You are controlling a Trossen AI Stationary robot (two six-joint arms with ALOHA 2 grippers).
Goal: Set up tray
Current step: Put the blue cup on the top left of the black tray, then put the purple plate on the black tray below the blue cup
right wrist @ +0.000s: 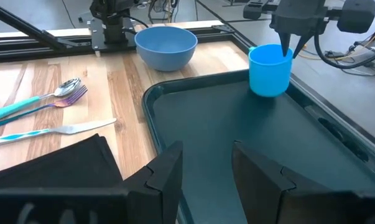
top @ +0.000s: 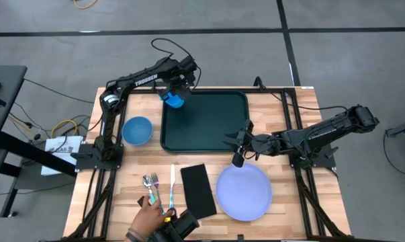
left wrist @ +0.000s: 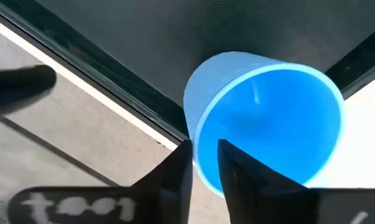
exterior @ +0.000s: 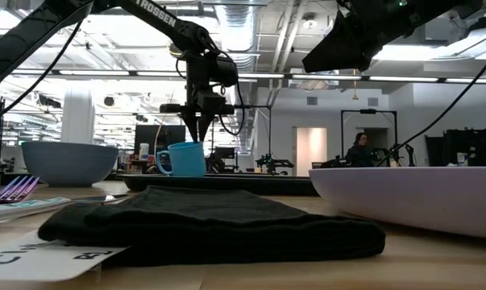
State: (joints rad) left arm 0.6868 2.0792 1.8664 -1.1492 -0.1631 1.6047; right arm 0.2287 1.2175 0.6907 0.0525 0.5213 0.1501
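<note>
The dark green tray (top: pixel 209 121) lies at the table's far middle. A blue cup (top: pixel 173 99) stands upright on its base in the tray's far left corner, as the right wrist view also shows (right wrist: pixel 270 70). My left gripper (top: pixel 177 91) comes down on the cup from above and is opening around its rim. My right gripper (top: pixel 240 143) hovers open over the tray's near right edge, with its fingers (right wrist: pixel 168 171) above the tray floor (right wrist: pixel 237 130), touching nothing. My left gripper (left wrist: pixel 204 152) has let go of the cup's rim (left wrist: pixel 204 177), with one finger (left wrist: pixel 237 174) inside the cup and the other (left wrist: pixel 178 171) outside near its wall. The fingers point down from above (exterior: pixel 198 129). The cup stays upright with its base on the tray.
A blue bowl (top: pixel 137 130) sits left of the tray. A lavender plate (top: pixel 244 191) lies near the right front, a black napkin (top: pixel 197 189) beside it, then a knife, fork and spoon (top: pixel 155 188). A person's hand (top: pixel 148 215) reaches in at the near edge.
</note>
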